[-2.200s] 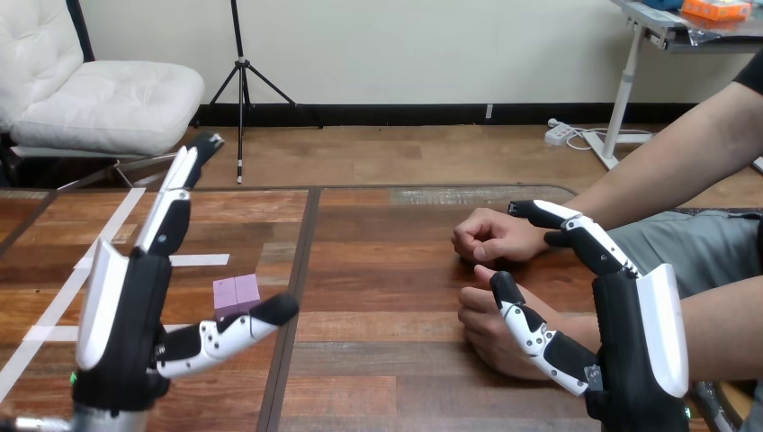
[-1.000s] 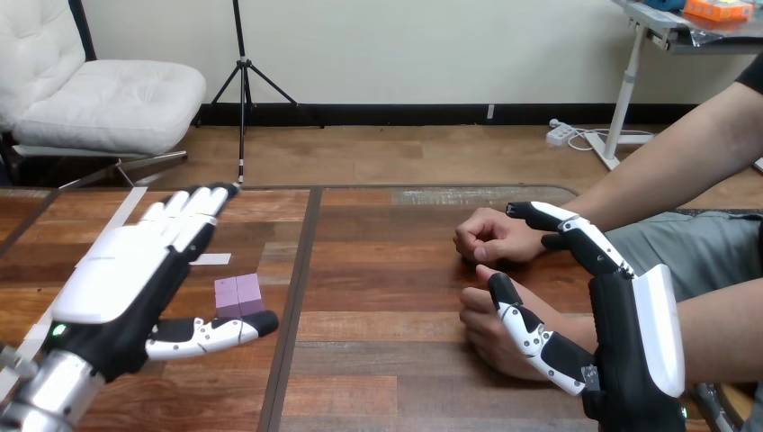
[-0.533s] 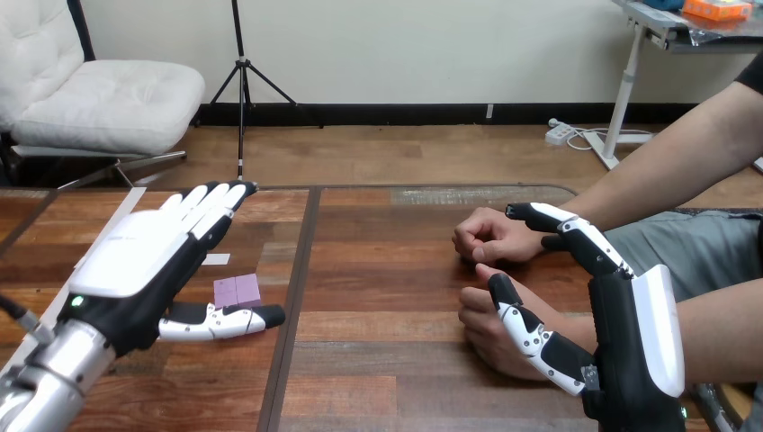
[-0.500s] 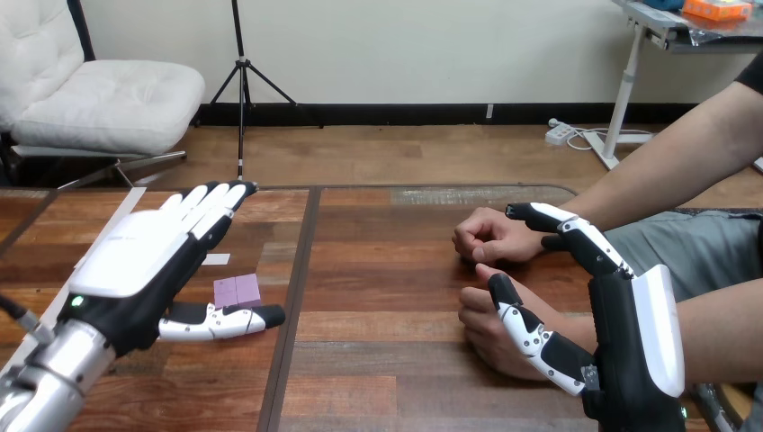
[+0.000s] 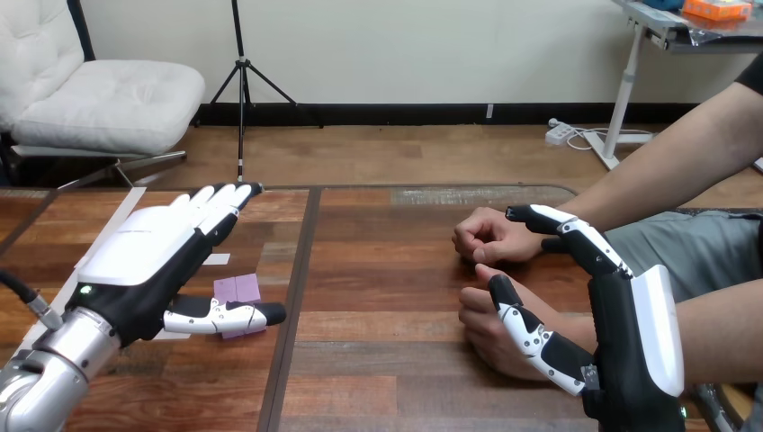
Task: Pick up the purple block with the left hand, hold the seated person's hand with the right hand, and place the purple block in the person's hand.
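Observation:
A purple block [image 5: 236, 289] lies on the wooden table [image 5: 378, 270] left of the middle seam. My left hand [image 5: 148, 256] hovers palm down just left of it, open with straight fingers, and its thumb crosses in front of the block's near edge. My right hand [image 5: 621, 324] stands upright at the right, open, with its thumb over the person's nearer hand [image 5: 490, 328], which rests on the table; I cannot tell if they touch. The person's farther hand [image 5: 490, 237] is a loose fist beside my right fingertips.
White tape strips [image 5: 67, 297] run across the table's left part. A dark seam [image 5: 292, 306] splits the tabletop near the block. The person's forearms [image 5: 666, 171] come in from the right edge.
My left hand has turned from upright to palm down and moved forward and lower toward the purple block, its thumb now in front of the block. The right hand and the person's hands have stayed put.

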Robot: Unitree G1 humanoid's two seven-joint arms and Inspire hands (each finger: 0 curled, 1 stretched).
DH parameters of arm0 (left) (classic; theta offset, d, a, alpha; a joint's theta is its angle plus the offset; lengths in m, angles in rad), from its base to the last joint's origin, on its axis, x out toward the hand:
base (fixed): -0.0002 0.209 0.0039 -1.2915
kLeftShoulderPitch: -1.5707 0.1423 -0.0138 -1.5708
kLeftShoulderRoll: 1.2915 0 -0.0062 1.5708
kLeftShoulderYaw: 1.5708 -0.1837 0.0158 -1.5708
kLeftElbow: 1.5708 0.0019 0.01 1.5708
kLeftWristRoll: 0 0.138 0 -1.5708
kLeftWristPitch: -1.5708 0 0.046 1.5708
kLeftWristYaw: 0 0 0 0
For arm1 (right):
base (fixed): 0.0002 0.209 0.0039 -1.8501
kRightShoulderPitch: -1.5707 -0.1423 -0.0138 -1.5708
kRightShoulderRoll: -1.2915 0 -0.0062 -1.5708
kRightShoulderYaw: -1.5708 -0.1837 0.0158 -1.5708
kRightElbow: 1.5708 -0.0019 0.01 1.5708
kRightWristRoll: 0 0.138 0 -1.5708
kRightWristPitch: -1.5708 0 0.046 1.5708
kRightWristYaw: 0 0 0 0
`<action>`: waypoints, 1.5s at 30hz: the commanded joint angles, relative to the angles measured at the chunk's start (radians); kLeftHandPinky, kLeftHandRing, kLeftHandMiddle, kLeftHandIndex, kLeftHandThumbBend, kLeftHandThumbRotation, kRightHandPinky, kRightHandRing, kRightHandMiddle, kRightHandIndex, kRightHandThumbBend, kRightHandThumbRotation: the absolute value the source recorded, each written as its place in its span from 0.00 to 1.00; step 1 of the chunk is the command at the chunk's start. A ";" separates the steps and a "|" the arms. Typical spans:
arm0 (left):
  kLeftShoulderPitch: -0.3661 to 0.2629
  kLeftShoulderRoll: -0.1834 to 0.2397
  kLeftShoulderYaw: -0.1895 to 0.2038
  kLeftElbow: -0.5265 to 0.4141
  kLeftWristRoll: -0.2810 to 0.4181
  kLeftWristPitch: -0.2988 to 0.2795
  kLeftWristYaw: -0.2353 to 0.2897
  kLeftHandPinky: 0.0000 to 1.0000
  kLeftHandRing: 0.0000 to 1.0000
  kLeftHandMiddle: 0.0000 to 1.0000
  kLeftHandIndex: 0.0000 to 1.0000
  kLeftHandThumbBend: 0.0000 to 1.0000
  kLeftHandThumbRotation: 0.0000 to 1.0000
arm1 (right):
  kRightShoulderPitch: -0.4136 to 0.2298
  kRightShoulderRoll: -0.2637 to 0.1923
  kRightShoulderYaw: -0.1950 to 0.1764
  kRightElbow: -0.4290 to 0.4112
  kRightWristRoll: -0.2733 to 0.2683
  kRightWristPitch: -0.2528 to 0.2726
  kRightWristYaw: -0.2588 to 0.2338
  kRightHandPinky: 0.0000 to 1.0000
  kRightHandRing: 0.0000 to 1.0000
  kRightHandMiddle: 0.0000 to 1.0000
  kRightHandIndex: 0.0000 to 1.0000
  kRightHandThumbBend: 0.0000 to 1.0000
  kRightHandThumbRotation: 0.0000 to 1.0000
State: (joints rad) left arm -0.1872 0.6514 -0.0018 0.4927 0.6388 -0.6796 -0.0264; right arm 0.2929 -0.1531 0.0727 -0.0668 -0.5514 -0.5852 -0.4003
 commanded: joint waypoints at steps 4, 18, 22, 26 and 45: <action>-0.099 0.016 -0.035 0.050 -0.042 -0.009 -0.004 1.00 1.00 1.00 1.00 0.83 0.71 | -0.047 0.009 -0.008 -0.024 0.019 0.007 0.008 0.69 0.76 0.77 0.72 0.39 0.08; -0.137 0.008 -0.076 0.097 -0.051 0.018 -0.012 1.00 1.00 1.00 1.00 0.83 0.72 | -0.056 0.003 -0.012 -0.016 0.010 -0.002 0.002 0.69 0.75 0.77 0.72 0.39 0.08; -0.141 0.006 -0.083 0.098 -0.056 0.032 -0.023 1.00 1.00 1.00 1.00 0.83 0.73 | -0.057 0.003 -0.013 -0.017 0.010 0.001 0.003 0.69 0.75 0.77 0.72 0.39 0.08; -0.149 0.005 -0.091 0.106 -0.060 0.036 -0.025 1.00 1.00 1.00 1.00 0.84 0.73 | -0.058 0.003 -0.013 -0.016 0.009 0.002 0.002 0.70 0.76 0.77 0.72 0.38 0.09; -0.180 -0.006 -0.135 0.193 -0.051 0.018 0.025 1.00 1.00 1.00 1.00 0.83 0.75 | -0.062 -0.002 -0.014 -0.009 0.006 -0.004 0.002 0.69 0.75 0.77 0.72 0.38 0.09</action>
State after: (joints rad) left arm -0.2910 0.6500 -0.1266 0.6526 0.5956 -0.6468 -0.0407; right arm 0.2925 -0.1550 0.0693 -0.0668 -0.5524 -0.5764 -0.3906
